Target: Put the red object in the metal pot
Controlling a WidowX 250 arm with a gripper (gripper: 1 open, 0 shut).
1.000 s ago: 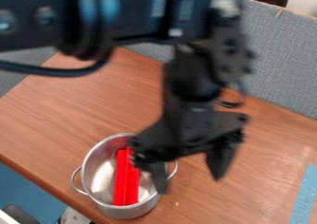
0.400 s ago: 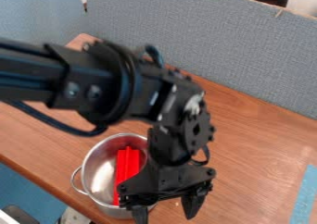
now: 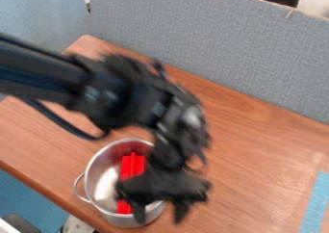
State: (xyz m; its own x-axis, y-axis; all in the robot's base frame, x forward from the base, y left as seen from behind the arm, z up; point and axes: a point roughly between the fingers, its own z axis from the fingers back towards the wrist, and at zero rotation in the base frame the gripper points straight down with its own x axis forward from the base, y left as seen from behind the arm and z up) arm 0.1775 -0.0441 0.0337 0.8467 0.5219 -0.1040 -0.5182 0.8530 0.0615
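The metal pot (image 3: 95,182) stands upright on the wooden surface (image 3: 251,141), near its edge, a round, shiny silver vessel with its mouth facing up. A loop handle shows on its outer side, away from the gripper; the other side is hidden behind the gripper. Inside the pot lies the red object (image 3: 133,167), a bright red, long, flat block. Its upper part shows against the pale inner wall, and a small piece of red shows again lower down, near the pot's rim at the bottom of the view; the stretch between is partly covered by the dark gripper

In the picture, the red object lies to the left of the gripper (image 3: 152,206), partly behind it. The gripper, black and blurred, reaches in from the upper left on its dark arm (image 3: 77,78) and covers the right part of the pot. One dark finger overlaps the red object in the view, and another dark part points down to the right of the pot. Whether the gripper touches the block or the rim cannot be told

How far apart the fingers stand is also unclear: the blur and the overlap hide it, and it cannot be said whether they are spread, pressed together or pinching the block
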